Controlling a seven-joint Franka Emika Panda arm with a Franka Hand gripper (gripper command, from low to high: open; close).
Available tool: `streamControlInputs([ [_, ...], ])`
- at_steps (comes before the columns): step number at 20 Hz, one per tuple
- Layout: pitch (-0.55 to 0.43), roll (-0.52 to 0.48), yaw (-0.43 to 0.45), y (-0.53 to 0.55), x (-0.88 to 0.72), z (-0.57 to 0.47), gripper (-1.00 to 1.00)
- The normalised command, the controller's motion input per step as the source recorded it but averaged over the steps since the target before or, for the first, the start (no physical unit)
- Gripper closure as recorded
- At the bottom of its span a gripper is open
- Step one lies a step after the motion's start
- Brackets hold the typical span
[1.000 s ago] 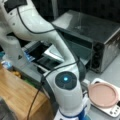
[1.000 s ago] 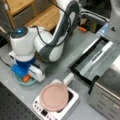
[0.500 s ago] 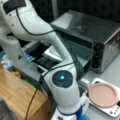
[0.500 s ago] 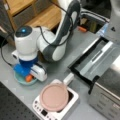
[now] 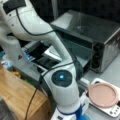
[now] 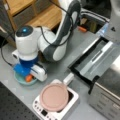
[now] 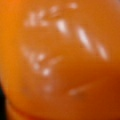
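The claw [image 6: 28,78] sits low over an orange object [image 6: 29,78] in a teal bowl [image 6: 20,79]; its grip state cannot be told. A pink-lidded scale [image 6: 53,97] stands just right, an open toaster oven [image 6: 100,65] farther right.

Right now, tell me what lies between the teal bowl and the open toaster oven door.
In a front view, the white scale with its pink plate sits between the teal bowl and the toaster oven door, on grey table.

This looks like a robotics lab set up as a mock kitchen: a toaster oven [image 5: 100,42] at a front view's upper right, a kitchen scale [image 6: 56,105] at a front view's bottom, a grey bench [image 6: 15,100] and wooden shelving [image 6: 30,12] upper left.
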Motion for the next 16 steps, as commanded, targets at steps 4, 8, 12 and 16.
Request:
streamControlInputs([
  [4, 0.246, 0.079, -0.105, -0.11, 0.72, -0.06, 1.0],
  [8, 0.291, 0.087, -0.113, -0.08, 0.8, 0.19, 1.0],
  [12, 0.327, 0.099, -0.118, 0.03, 0.7, 0.33, 1.0],
  [16, 0.325, 0.061, -0.094, 0.07, 0.52, 0.32, 1.0],
])
